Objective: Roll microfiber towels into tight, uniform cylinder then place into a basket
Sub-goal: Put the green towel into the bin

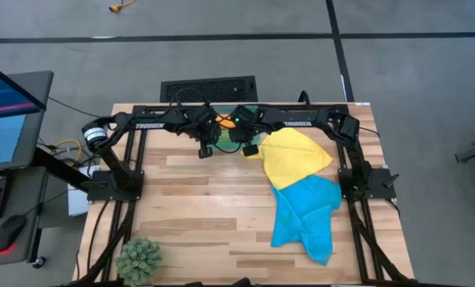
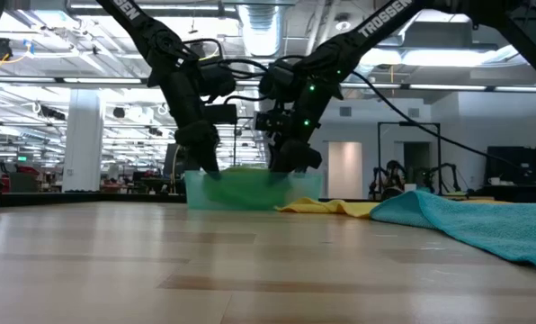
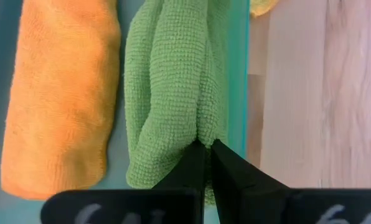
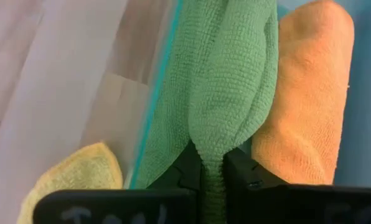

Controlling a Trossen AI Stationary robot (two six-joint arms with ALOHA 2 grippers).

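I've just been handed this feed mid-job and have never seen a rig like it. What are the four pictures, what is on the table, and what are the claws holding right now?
Two dark robot arms work over a wooden table. The high view looks straight down, the low view looks level across the tabletop, and each wrist view looks past one arm's own fingers.

Both arms reach to the table's far edge, where a teal basket sits. In it lie a rolled orange towel and, beside it, a rolled green towel. The left claw and the right claw each pinch one end of the green towel, seemingly setting it in.

A yellow towel and a blue towel lie loose on the table's right side, not yet rolled. A spiky green plant ball sits at the near left corner.
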